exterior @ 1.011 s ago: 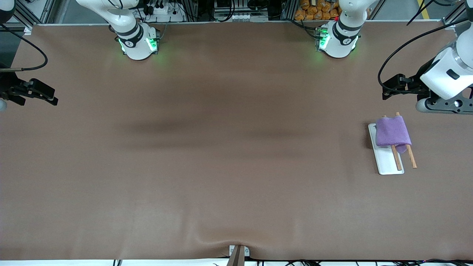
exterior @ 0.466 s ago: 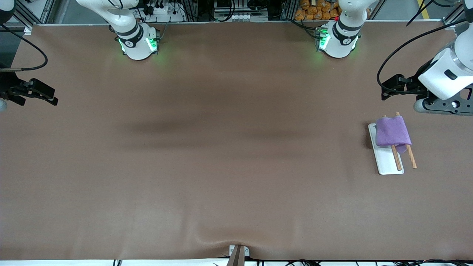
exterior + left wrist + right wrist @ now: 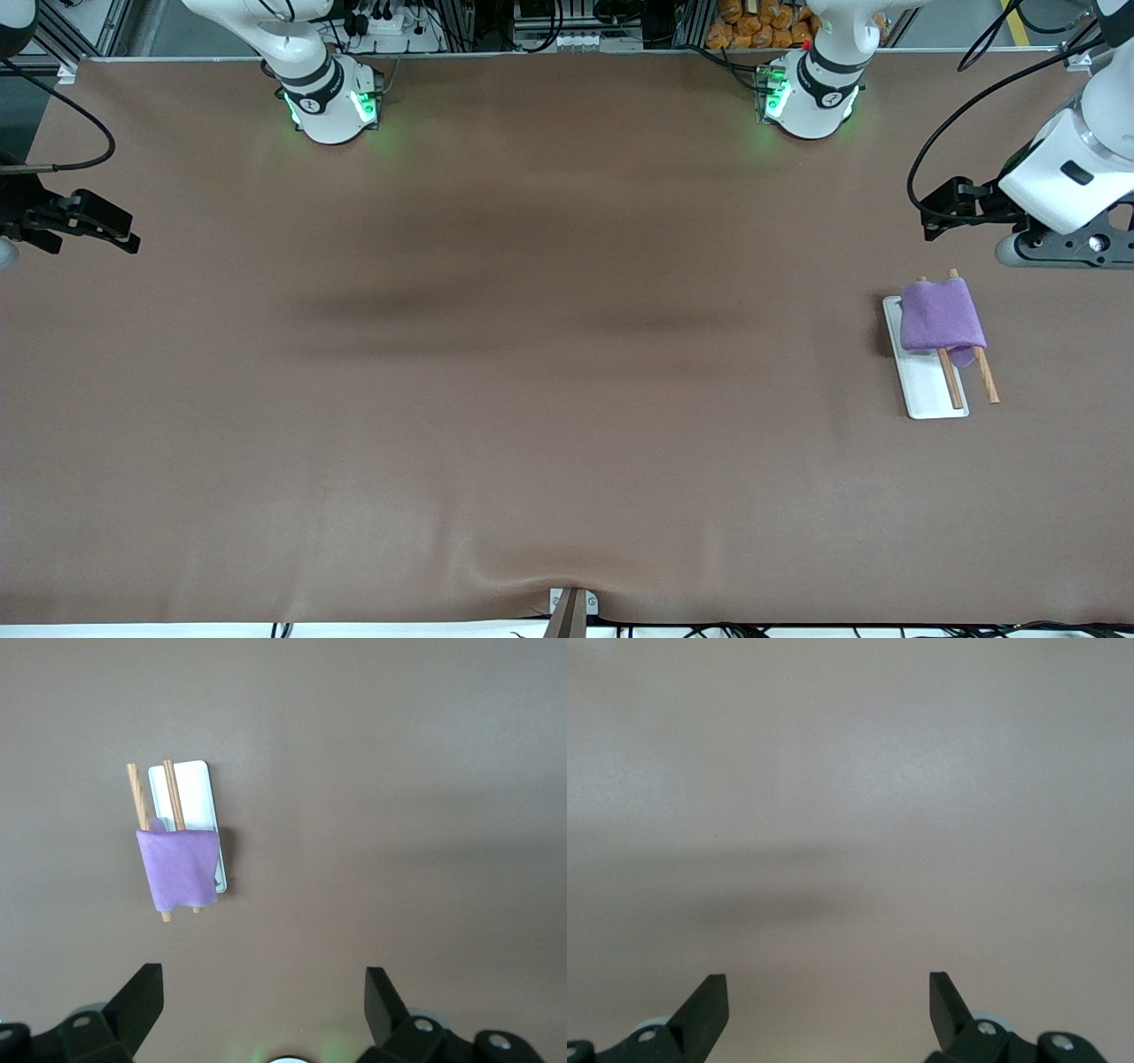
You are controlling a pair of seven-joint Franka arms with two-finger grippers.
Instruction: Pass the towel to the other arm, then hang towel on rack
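Purple cloth marks the result. In the front view, you see one towel point(image 3: 942, 316) draped over both rods of one rack point(image 3: 932, 372), which stands at the left arm's end of the table point(image 3: 532, 399). The towel covers the rod ends farther from the camera; the nearer rod ends and part of the white base stay bare. You may judge the handover and the hanging as done, with nothing left except parking the arms. The left gripper point(image 3: 939, 215) hangs over bare table beside the rack, clear of the towel. The right gripper point(image 3: 106, 226) waits over the table's edge at the right arm's end, well apart from the rack.

In the left wrist view, you count one towel point(image 3: 177, 868), one rack point(image 3: 190, 802) with two rods, and the left gripper point(image 3: 264, 990) with jaws spread wide and holding nothing.

In the right wrist view, you see only bare table point(image 3: 850, 771) and the right gripper point(image 3: 828, 992), jaws likewise spread and empty.
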